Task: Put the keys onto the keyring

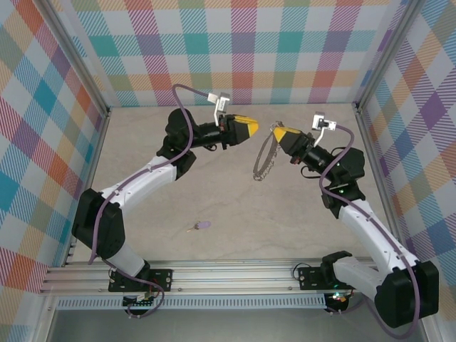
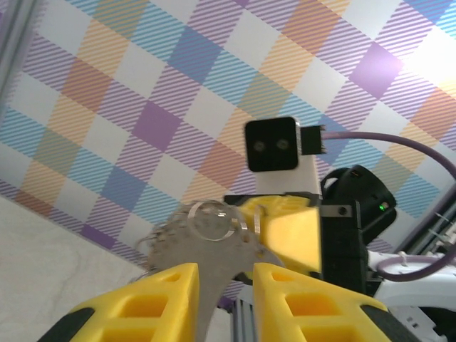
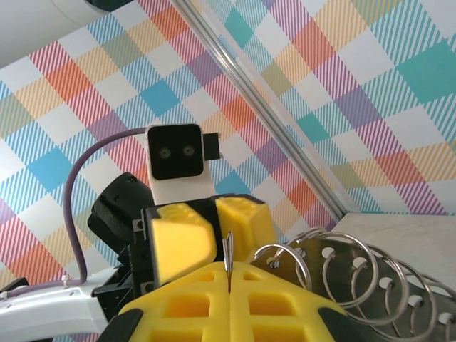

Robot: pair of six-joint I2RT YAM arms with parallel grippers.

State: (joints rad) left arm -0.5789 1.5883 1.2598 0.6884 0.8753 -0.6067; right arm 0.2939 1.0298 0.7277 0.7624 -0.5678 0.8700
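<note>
Both my left arm and my right arm wore smooth white shells on the long links, with bulky black housings at the joints. My left pincer and right pincer had blocky yellow fingers moulded with square hollows. Each wrist carried a small camera block, black-faced with two round lenses above a white body. A purple cable ran from it. A green light glowed on one black housing. My bases were black.
</note>
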